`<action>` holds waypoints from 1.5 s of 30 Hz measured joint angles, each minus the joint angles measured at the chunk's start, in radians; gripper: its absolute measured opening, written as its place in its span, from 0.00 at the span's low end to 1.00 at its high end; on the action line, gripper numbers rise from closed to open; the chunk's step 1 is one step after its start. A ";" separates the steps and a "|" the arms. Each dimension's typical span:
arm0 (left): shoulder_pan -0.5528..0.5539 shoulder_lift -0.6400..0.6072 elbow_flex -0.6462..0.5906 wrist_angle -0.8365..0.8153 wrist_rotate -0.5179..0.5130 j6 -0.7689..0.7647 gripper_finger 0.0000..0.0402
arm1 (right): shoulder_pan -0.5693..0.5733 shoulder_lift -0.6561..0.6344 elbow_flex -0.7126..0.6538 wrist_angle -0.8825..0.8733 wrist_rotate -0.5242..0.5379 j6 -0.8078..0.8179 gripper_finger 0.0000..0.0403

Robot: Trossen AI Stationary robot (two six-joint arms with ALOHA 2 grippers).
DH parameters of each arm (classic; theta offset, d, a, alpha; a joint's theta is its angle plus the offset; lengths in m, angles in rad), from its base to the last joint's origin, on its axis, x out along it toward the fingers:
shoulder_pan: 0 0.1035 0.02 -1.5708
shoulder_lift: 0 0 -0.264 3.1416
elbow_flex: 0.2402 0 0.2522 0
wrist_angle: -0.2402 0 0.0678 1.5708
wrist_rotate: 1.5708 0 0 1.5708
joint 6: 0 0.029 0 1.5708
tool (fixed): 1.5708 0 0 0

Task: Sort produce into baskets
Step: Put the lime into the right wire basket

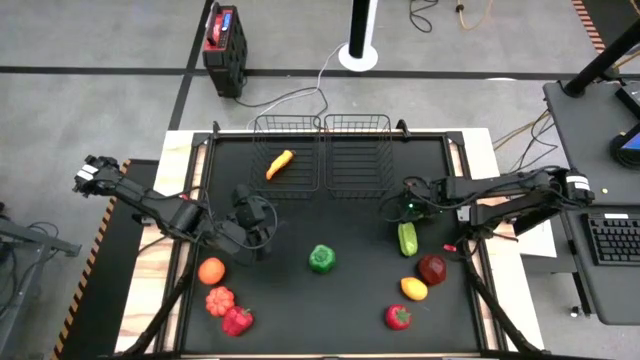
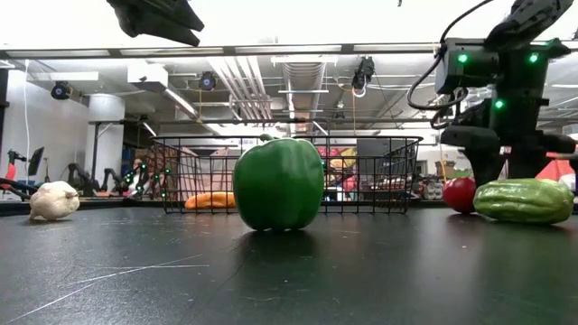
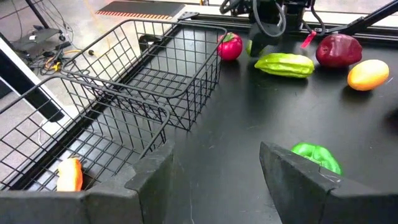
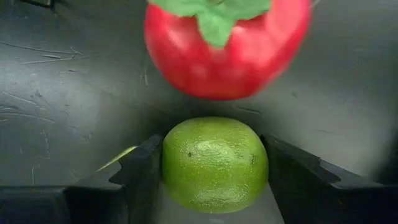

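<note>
My right gripper [image 1: 405, 207] stands at the table's right, just this side of the right basket [image 1: 357, 150], shut on a round green lime [image 4: 214, 163]. A red tomato [image 4: 227, 46] lies just beyond the lime. A cucumber [image 1: 407, 238] lies close by toward the near edge. My left gripper [image 3: 214, 186] hangs open over the table's left half [image 1: 250, 225], with nothing between its fingers. A carrot [image 1: 280, 163] lies in the left basket [image 1: 285, 150]. A green pepper [image 1: 321, 258] stands mid-table. My right gripper pinches the lime between its two fingers, one finger [image 4: 143, 165] on each of two opposite sides [image 4: 173, 165]. The fingers come from above, pointing steeply down. The lime sits low by the tabletop; whether it is lifted clear I cannot tell.
A dark red apple [image 1: 432, 268], a lemon [image 1: 414, 289] and a red fruit [image 1: 398, 316] lie near right. An orange [image 1: 211, 270], a ribbed red piece [image 1: 219, 299] and a red pepper [image 1: 237, 320] lie near left. A garlic [image 2: 54, 200] shows in the low view.
</note>
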 joint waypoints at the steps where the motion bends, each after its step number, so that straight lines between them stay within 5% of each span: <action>1: 0.000 0.000 0.000 0.000 0.000 0.000 0.53 | 0.000 -0.007 0.012 -0.028 0.001 0.002 0.61; 16: 0.000 0.000 0.000 0.000 0.002 -0.012 0.53 | 0.036 -0.053 0.290 -0.303 -0.008 -0.038 0.61; 25: 0.000 0.000 0.000 0.000 0.003 -0.023 0.53 | 0.075 -0.034 0.491 -0.280 0.067 -0.148 0.61; 32: 0.000 0.000 0.000 0.000 0.003 -0.060 0.53 | 0.039 0.084 0.630 -0.170 0.145 -0.346 0.61; 45: -0.015 -0.028 0.000 -0.010 0.065 -0.132 0.53 | -0.153 0.434 0.900 -0.122 0.072 -0.676 0.61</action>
